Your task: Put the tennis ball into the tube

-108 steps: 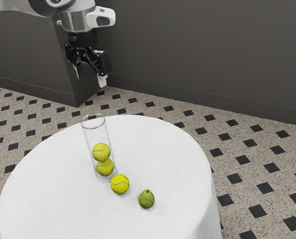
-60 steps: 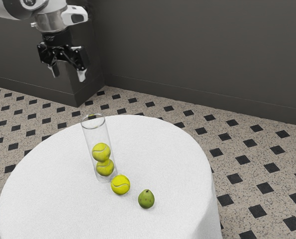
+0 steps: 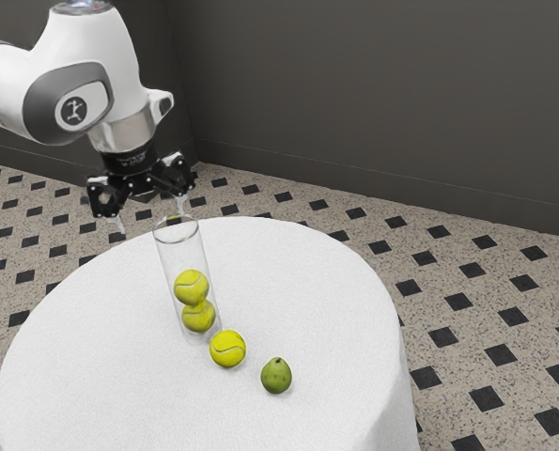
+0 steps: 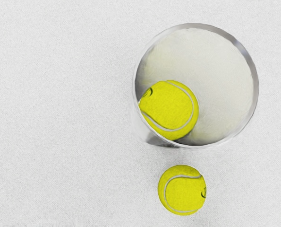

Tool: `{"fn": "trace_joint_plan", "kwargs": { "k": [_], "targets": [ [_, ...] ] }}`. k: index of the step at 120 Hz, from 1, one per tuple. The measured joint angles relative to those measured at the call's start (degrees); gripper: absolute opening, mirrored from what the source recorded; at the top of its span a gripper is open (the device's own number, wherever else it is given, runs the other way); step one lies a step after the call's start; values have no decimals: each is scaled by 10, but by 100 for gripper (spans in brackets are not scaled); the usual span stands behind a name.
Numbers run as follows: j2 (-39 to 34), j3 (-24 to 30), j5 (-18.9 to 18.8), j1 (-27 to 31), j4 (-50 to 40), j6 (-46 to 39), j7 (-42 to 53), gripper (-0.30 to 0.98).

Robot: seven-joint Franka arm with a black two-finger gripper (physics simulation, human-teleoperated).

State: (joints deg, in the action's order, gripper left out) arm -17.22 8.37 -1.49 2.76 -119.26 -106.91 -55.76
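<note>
Open end effector (image 3: 149, 215) hovering above the counter (image 3: 321, 277), near the tube's mouth

Its two fingers are standing wide apart and gripping nothing; below, the clear tube (image 3: 180, 256) is standing upright, with an upper ball (image 3: 192, 287) resting on a lower ball (image 3: 199, 316) inside, while the loose tennis ball (image 3: 228, 349) is lying outside, just beside the tube's base, and a green fruit (image 3: 276, 376) is sitting near that ball, farther from the tube
</note>
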Motion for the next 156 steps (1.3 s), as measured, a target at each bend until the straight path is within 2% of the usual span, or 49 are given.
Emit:
{"fn": "trace_joint_plan", "kwargs": {
  "k": [42, 76, 100, 112, 122, 136, 147, 156],
  "targets": [
    [-20, 97, 29, 21, -117, -109, -209, 69],
    [71, 122, 26, 27, -150, -195, -322, 69],
    [130, 124, -3, 31, -142, -233, -381, 69],
    [164, 124, -43, 29, -123, -243, -404, 69],
    [198, 124, -92, 27, -106, -248, -424, 69],
    [209, 123, -161, 18, -102, -242, -459, 69],
    [220, 123, -230, -3, -103, -235, -497, 69],
    [232, 123, -264, -22, -105, -230, -528, 69]
  ]
}}
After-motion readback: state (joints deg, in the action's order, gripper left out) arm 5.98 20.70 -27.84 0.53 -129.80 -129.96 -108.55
